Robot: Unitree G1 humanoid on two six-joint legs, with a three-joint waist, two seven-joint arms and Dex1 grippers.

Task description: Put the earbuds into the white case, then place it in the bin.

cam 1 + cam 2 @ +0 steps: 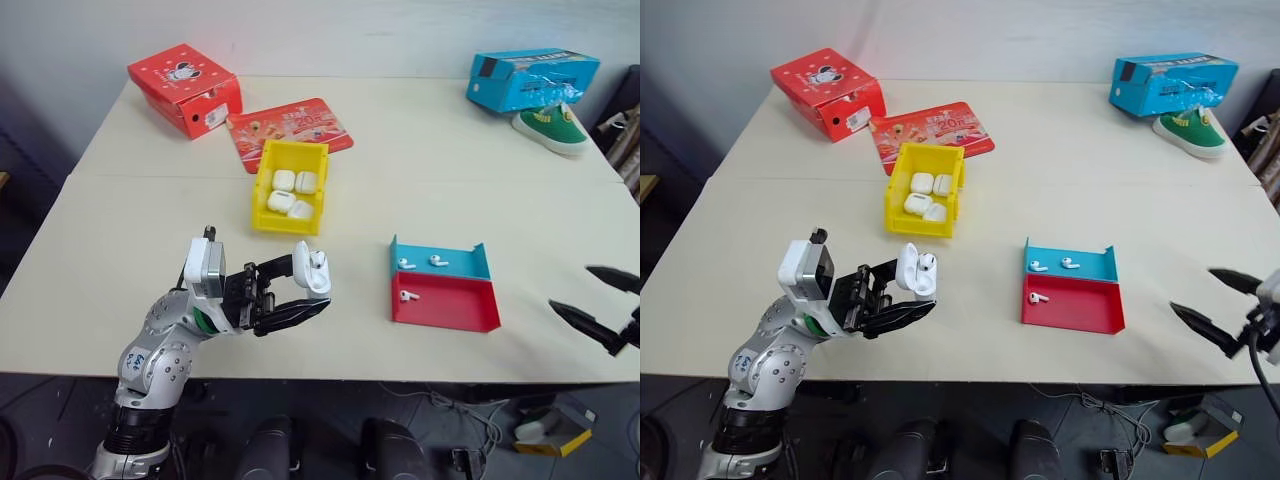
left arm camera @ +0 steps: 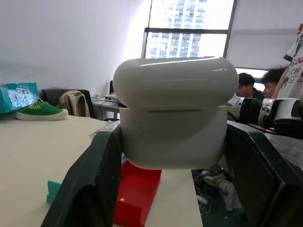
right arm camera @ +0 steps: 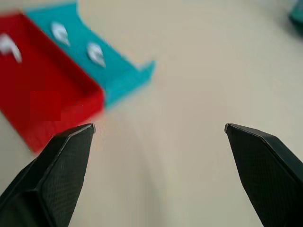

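Note:
My left gripper [image 1: 300, 290] is shut on a white case [image 1: 312, 268], held above the table's near left part. In the head views its lid looks flipped open. The left wrist view shows the case [image 2: 173, 137] wedged between the two black fingers [image 2: 90, 179]. Three earbuds [image 1: 406, 264] lie in the blue-and-red tray [image 1: 445, 308] to the right of the case. The yellow bin [image 1: 262, 190] stands behind my left gripper and holds several white cases. Near the table's right front edge my right gripper [image 1: 572, 288] is open and empty, to the right of the tray [image 3: 52, 104].
A red cardboard box [image 1: 185, 88] and a red printed packet [image 1: 290, 125] lie at the back left. A blue box [image 1: 530, 78] and a green shoe [image 1: 550, 130] sit at the back right. People [image 2: 258, 85] show beyond the table in the left wrist view.

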